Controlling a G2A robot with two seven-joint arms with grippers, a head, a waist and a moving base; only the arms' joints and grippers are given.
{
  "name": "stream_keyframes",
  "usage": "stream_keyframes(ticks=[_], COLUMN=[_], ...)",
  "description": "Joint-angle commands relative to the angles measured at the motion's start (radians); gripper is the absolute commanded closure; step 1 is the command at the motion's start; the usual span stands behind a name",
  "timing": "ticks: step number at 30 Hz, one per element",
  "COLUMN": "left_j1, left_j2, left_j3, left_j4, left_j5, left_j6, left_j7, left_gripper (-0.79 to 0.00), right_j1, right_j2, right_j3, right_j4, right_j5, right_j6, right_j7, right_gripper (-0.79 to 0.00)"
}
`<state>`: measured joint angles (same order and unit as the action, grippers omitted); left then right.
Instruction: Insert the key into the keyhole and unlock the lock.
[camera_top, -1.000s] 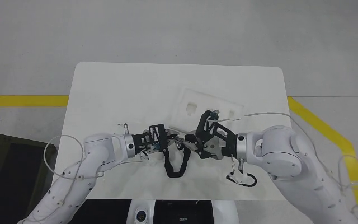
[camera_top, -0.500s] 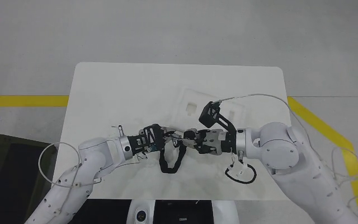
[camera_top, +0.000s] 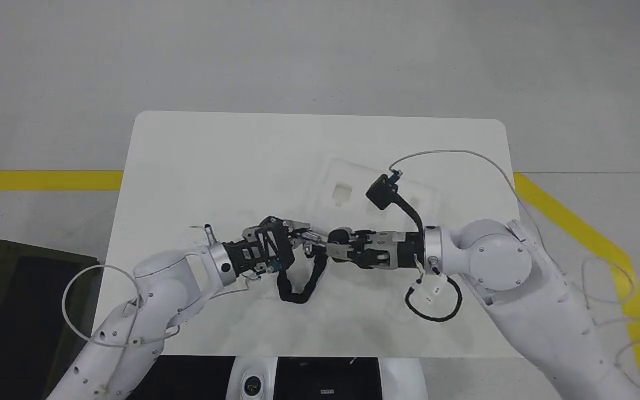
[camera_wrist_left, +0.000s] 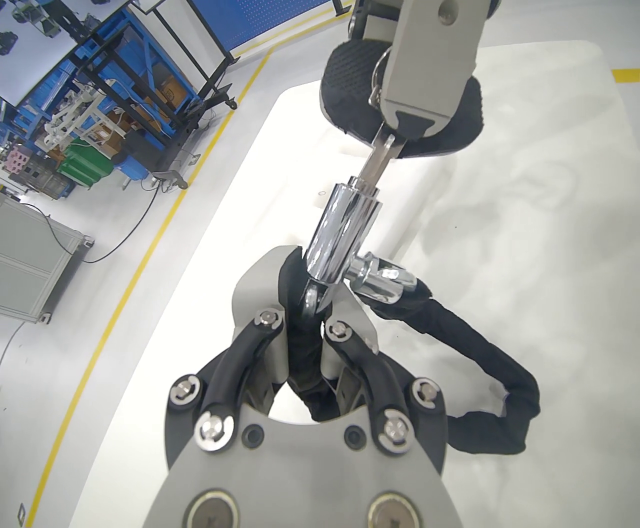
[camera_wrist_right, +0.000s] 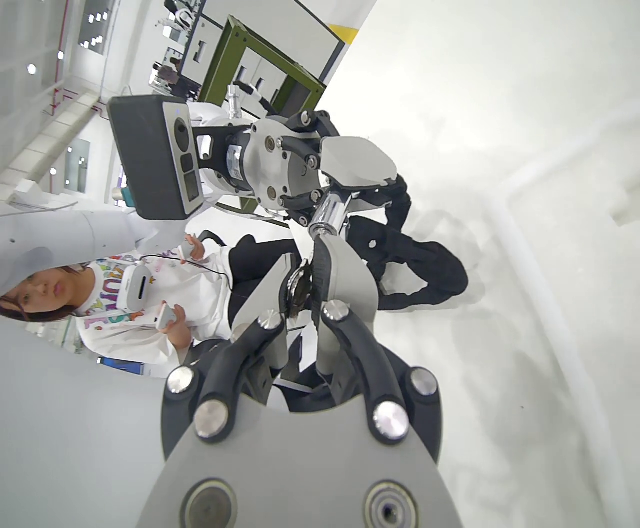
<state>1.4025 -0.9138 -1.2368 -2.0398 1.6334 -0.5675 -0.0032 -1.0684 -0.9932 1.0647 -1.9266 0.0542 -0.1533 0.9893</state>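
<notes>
Squarely, key (camera_wrist_left: 378, 159) points leftward, coaxial with lock (camera_wrist_left: 342, 231).

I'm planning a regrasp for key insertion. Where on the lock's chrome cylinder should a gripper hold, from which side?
I'd grip the chrome cylinder at its cable end, coming from opposite the keyhole, as the left gripper does. That leaves the keyhole end clear, where the key enters, and avoids the bolt plugged into its side.
</notes>
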Motion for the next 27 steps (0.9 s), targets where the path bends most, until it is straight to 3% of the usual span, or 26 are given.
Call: stream_keyframes(ticks=[1,8,15,16,17,18,19,27], left_j1=[0.009,0.041,0.051,0.051,0.049,0.047,0.046,0.036], left_j2=[0.000,0.001,-0.001,-0.002,-0.002,-0.003,-0.003,-0.006], left_j3=[-0.006,-0.017,-0.024,-0.025,-0.027,-0.028,-0.028,-0.052], left_j4=[-0.013,-0.048,-0.038,-0.034,-0.031,-0.028,-0.025,0.002], left_j5=[0.018,0.101,0.099,0.096,0.093,0.089,0.085,0.052], left_j6=[0.013,0.059,0.058,0.056,0.055,0.052,0.049,0.029], left_j7=[0.001,0.033,0.048,0.046,0.044,0.042,0.039,-0.007], left_gripper=[0.000,0.000,0.000,0.000,0.000,0.000,0.000,0.000], right_j1=[0.008,0.043,0.064,0.065,0.066,0.066,0.065,0.041], right_j2=[-0.004,-0.020,-0.024,-0.024,-0.023,-0.022,-0.022,-0.013], right_j3=[-0.008,-0.043,-0.053,-0.052,-0.052,-0.050,-0.049,-0.005], right_j4=[0.026,0.119,0.129,0.123,0.118,0.113,0.106,0.068], right_j5=[0.052,0.166,0.114,0.100,0.088,0.078,0.066,0.029], right_j6=[-0.008,-0.049,-0.067,-0.066,-0.065,-0.060,-0.057,-0.098], right_j7=[0.002,0.009,0.003,0.007,0.012,0.012,0.014,0.001], right_gripper=[0.000,0.000,0.000,-0.071,-0.265,-0.622,-0.785,-0.785])
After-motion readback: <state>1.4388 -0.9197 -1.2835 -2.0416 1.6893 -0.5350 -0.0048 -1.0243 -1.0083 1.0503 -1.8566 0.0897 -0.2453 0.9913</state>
